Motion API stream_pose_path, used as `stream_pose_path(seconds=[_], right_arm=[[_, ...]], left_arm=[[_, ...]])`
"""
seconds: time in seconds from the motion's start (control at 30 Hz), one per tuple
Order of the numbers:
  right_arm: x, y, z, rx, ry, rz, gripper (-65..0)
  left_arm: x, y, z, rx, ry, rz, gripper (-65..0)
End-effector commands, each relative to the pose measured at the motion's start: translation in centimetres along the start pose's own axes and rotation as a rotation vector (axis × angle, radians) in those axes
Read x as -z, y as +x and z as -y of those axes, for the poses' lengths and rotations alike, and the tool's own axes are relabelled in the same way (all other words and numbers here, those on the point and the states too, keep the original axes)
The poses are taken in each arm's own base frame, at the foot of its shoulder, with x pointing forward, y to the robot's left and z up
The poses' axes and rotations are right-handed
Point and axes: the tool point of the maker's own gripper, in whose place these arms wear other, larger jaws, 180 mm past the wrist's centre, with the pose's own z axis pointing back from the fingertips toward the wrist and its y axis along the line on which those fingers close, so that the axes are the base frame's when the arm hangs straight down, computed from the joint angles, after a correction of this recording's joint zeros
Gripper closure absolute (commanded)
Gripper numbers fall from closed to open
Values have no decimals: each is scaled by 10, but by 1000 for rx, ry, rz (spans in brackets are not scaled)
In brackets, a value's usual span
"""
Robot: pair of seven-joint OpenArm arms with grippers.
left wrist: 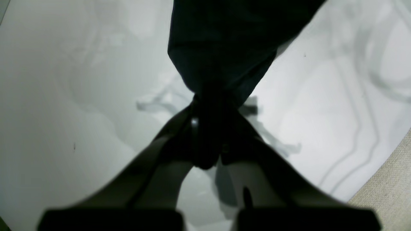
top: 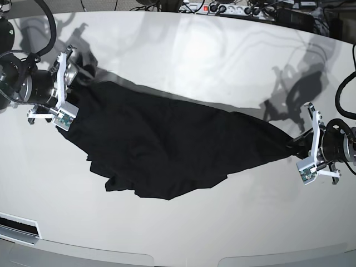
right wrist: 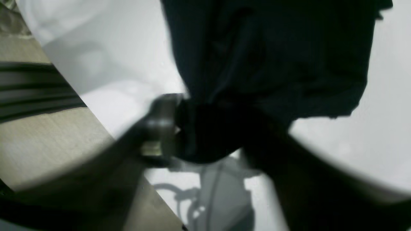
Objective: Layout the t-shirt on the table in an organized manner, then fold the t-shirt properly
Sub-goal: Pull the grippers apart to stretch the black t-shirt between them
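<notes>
So, quick count going left to right in the base view: 1 black t-shirt [top: 167, 150], 1 glossy white surface [top: 194, 55], 2 arms, 2 tools.

Far left is the right tool [top: 77, 89], sitting at 1 end of the t-shirt. Its fingertips are buried in the cloth there, so that view doesn't tell me much. The right wrist view is badly smeared. A dark bunch of fabric sits between the 2 fingers [right wrist: 157, 125] of the right tool [right wrist: 205, 128], but I honestly cannot tell if it's clamped or let go.

In the middle, the t-shirt is pulled into a long diagonal band across the surface, high on the left and lower on the right. A loose, rumpled flap hangs toward the near edge. It's all 1 dark mass, so I can't pick out the sleeves or neckline.

At the right, the left tool [top: 295, 147] is clenched on the narrow, twisted end of the t-shirt. The left wrist view backs that up: the left tool [left wrist: 208, 128] is pinched tight on a gathered point of cloth well above the surface. Beige floor [left wrist: 391, 179] peeks in at that frame's corner.

Along the top edge of the base view there's a power strip [top: 225, 9], partly cut off.
</notes>
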Motion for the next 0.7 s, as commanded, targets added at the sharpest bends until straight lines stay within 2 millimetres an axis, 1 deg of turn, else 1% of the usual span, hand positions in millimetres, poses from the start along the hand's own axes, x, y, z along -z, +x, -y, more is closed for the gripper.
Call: stream_pose_path(seconds=[0.0,0.03,0.1,0.17,0.3,0.37,0.4,0.47,0.5,0.57,0.6,0.67], right_arm=[[-6,7,8,-22,-33,22,-441],[-7,6,12,-28,-53,13,-451],[-7,3,17,-20,-79,-5,-450],[-7,3,16,-4,-77,1,-450],[-2,11,1,52,-15,59,-450],[4,12,-1,99,-38,74,-450],[7,10,3,133,-75,75,-450],[10,6,17,250,-179,77,-450],[12,2,24,298,-235,67,-450],[13,-13,36,373,-363,19,-450],[14,-20,38,415,-410,5,-450],[19,-28,37,497,-455,-4,-450]], left_arm=[[-10,8,-12,17,37,22,0],[-10,8,-13,12,42,22,0],[-10,8,-14,7,46,23,0],[-10,9,-14,6,45,27,0],[-9,9,-13,4,43,27,0],[-9,8,-12,3,41,27,0],[-9,7,-12,2,40,25,0],[-8,7,-12,1,39,25,0],[-9,7,-12,1,40,25,0],[-8,7,-12,1,40,24,0],[-8,6,-12,-1,40,23,0],[-8,4,-13,-10,38,21,0]])
